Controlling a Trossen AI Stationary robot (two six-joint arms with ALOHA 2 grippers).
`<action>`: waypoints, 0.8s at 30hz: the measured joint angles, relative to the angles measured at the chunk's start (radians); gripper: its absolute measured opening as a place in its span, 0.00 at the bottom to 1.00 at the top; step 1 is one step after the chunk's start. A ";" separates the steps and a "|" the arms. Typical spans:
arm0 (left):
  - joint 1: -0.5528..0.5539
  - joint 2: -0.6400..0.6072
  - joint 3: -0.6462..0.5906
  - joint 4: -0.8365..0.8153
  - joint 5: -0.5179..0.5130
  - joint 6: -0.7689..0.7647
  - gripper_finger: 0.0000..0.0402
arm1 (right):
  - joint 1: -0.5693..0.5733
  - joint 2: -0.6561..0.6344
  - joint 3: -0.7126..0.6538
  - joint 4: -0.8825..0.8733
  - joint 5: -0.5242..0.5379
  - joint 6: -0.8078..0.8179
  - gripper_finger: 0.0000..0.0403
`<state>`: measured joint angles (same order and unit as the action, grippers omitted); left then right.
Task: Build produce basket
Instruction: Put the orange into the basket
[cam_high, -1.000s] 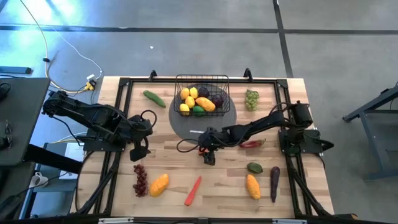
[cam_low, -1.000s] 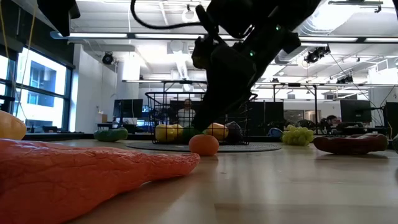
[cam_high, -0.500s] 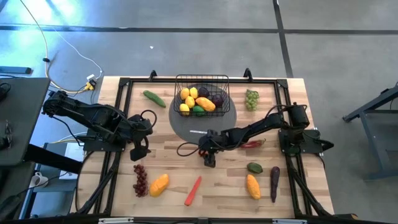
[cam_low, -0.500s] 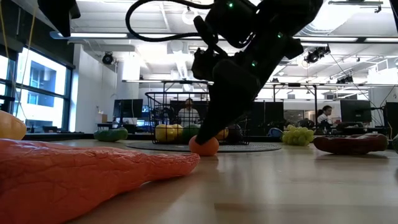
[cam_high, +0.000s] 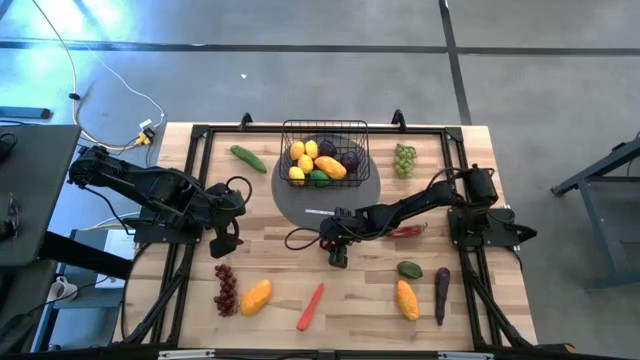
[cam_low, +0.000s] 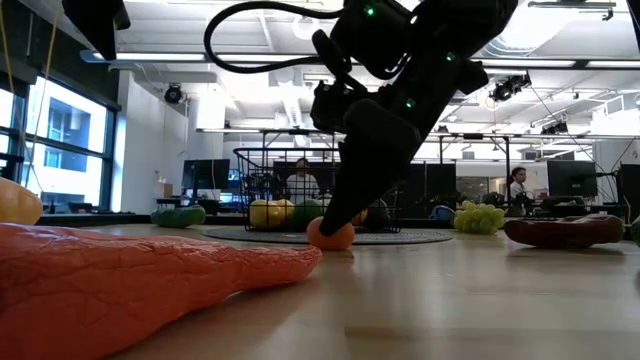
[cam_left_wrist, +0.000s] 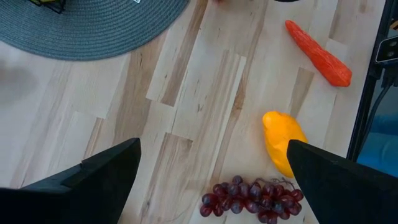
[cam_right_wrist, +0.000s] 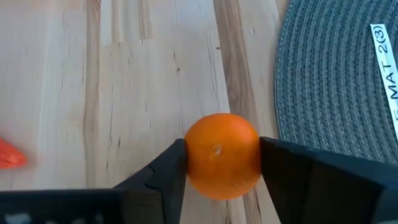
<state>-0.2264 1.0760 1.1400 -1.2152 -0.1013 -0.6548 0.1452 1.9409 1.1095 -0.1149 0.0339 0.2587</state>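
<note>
Right gripper closing on a small orange fruit on the table, just beside the grey mat.

Both fingers touch the fruit at its widest part; it looks round, smooth and light, so it may slip out if squeezed off-centre. The basket stands on the mat, already partly filled. The left gripper waits open above the red grapes.

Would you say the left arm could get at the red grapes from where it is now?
Probably yes: the left gripper hovers open just beside the red grapes, with only bare table between them, and the right gripper is busy elsewhere.
</note>
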 joint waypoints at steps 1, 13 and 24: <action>0.000 0.000 0.000 0.000 0.000 0.000 0.98 | 0.000 0.000 0.000 0.000 -0.003 0.003 0.37; 0.001 0.000 0.000 0.000 -0.036 0.030 0.98 | -0.006 -0.044 -0.002 -0.006 -0.005 0.057 0.35; 0.005 0.002 0.000 0.002 -0.048 0.030 0.98 | -0.075 -0.224 -0.002 -0.034 0.118 0.164 0.35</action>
<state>-0.2211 1.0783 1.1400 -1.2129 -0.1497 -0.6247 0.0705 1.7167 1.1076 -0.1484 0.1517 0.4227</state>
